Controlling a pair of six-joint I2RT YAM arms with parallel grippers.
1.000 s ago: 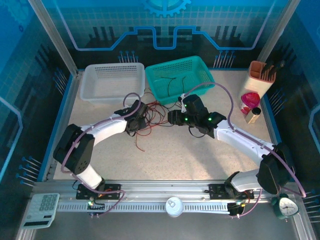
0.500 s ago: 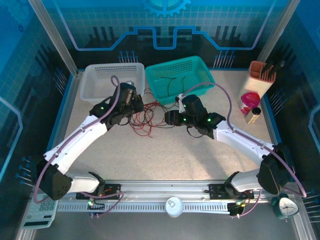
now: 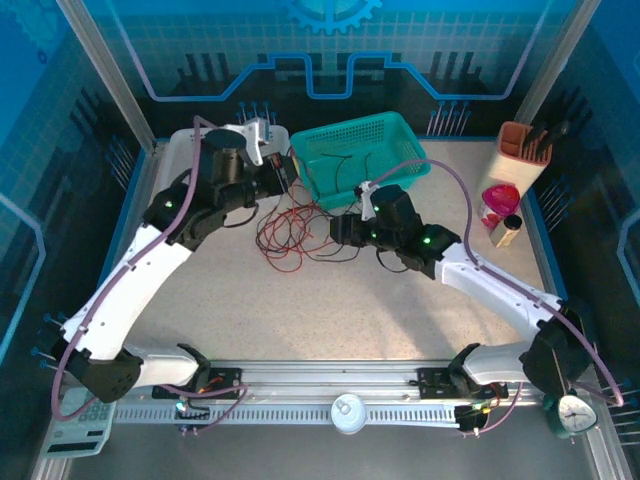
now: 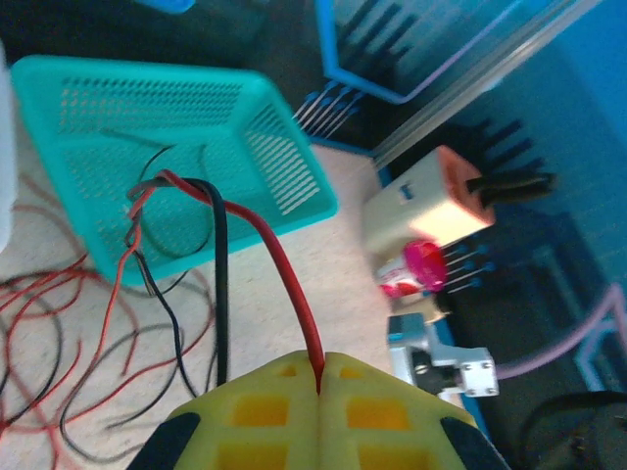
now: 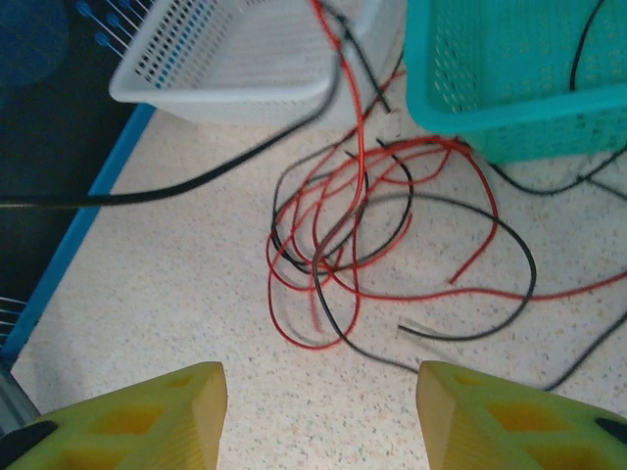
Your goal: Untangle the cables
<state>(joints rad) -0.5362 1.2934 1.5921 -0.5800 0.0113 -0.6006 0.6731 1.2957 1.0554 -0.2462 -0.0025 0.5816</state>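
Note:
The cables [image 3: 290,238] lie as a loose red and black tangle on the table in front of the two baskets. In the right wrist view the cables [image 5: 343,235] loop over one another, with strands running up toward both baskets. My left gripper [image 3: 288,172] is raised between the baskets. In the left wrist view the left gripper [image 4: 320,377] is shut on a red cable [image 4: 284,284] that arches slack down to the pile; a black cable [image 4: 220,284] runs beside it. My right gripper [image 3: 335,232] hovers just right of the tangle. Seen from its wrist, the right gripper [image 5: 321,411] is open, nothing between its fingers.
A white basket [image 3: 200,185] stands at the back left and a teal basket [image 3: 400,135] holding black cable beside it. An orange holder [image 3: 525,150], a pink cup [image 3: 498,200] and a small bottle [image 3: 508,230] stand at the right edge.
The left arm has swung up and back toward the baskets, pulling the red cable up out of the pile. The right gripper has opened slightly wider and stayed near the tangle.

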